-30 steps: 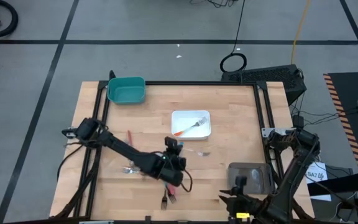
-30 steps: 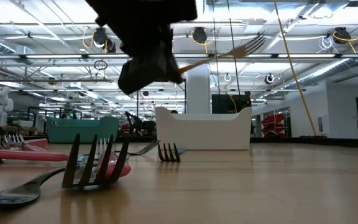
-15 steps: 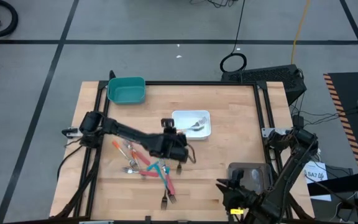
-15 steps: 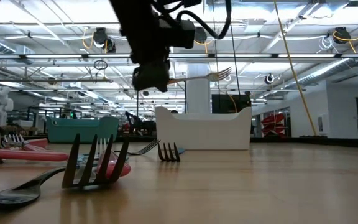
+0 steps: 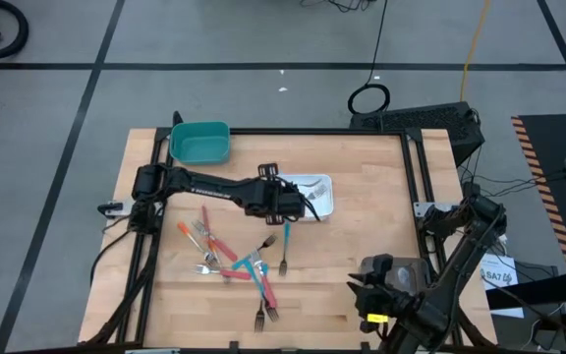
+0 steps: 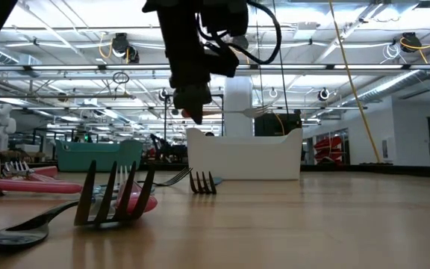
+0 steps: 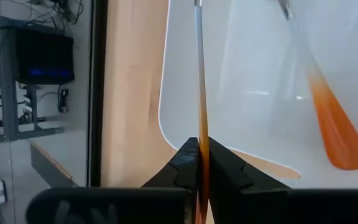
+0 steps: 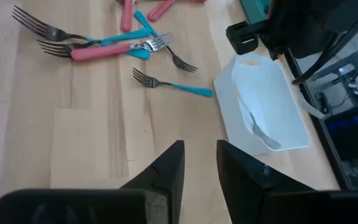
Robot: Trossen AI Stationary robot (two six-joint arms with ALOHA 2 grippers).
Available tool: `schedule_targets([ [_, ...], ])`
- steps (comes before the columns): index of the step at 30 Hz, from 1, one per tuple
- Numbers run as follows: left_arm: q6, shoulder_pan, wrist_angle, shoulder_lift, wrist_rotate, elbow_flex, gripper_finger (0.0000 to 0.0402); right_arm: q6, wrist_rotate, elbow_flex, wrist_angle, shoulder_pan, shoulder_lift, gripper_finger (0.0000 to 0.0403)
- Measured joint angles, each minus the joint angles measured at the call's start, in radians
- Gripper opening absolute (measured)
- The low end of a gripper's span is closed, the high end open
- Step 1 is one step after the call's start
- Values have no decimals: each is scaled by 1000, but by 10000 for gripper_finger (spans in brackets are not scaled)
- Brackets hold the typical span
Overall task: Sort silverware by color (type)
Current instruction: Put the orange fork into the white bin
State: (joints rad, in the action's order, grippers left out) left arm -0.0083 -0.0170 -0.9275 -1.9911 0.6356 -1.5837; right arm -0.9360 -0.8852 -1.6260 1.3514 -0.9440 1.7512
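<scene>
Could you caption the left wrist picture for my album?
Left hand pinches an orange-handled fork over the white tray.

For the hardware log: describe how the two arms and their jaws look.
Both arms are dark, jointed links. The left arm is slim, with black cables looping off its gripper. The right arm carries a yellow marking near its gripper. Jaws are matte black wedges.

I see a pale, matt wooden table top [image 5: 362, 177] with visible plank grain. My white tray [image 7: 247, 81] looks like smooth, slightly glossy plastic, and the orange-handled fork [image 7: 201, 112] has translucent plastic. The loose forks [image 8: 104, 46] show shiny metal heads.
</scene>
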Motion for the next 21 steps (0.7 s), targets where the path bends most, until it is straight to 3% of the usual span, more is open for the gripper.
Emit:
schedule_targets([
  [4, 40, 0, 50, 0, -15, 0, 26, -27, -14, 0, -3, 0, 0, 89],
  [9, 88, 0, 110, 0, -16, 0, 26, -66, -190, 0, -129, 43, 0, 89],
  [11, 93, 0, 121, 0, -18, 0, 26, -22, -208, 0, -217, 75, -2, 89],
  [17, 86, 0, 121, 0, -28, 0, 26, 185, -139, 0, -484, 164, 3, 89],
  [21, 81, 0, 119, 0, -65, 0, 26, 292, -64, 0, -568, 202, 22, 89],
])
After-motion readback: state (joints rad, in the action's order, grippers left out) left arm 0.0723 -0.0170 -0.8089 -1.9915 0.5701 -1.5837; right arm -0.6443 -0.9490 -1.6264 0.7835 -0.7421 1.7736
